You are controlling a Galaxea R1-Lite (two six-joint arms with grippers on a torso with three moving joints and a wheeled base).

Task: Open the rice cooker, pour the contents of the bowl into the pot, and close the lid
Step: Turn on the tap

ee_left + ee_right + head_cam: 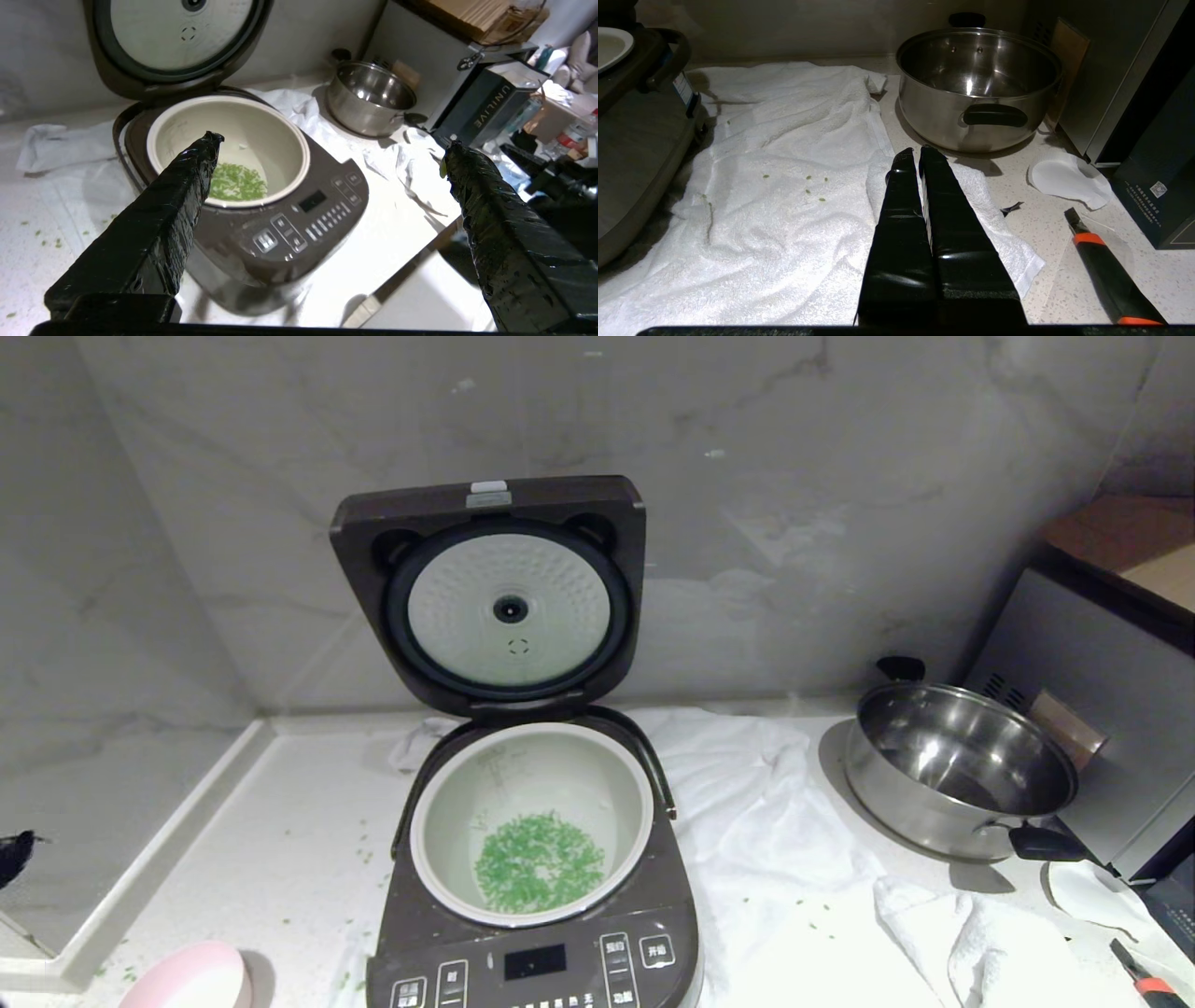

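Rice cooker (537, 933) centre frame, lid (495, 593) up, green bits (537, 863) in the pot (532, 821). Bowl (191, 980) bottom left. My left gripper (329, 151) spread wide, empty; right gripper (915, 156) pinched together over towel (784, 186).

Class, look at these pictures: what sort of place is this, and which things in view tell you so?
Most likely a home kitchen counter: an open rice cooker with green bits in its pot, a steel pan, and a marble-look wall behind.
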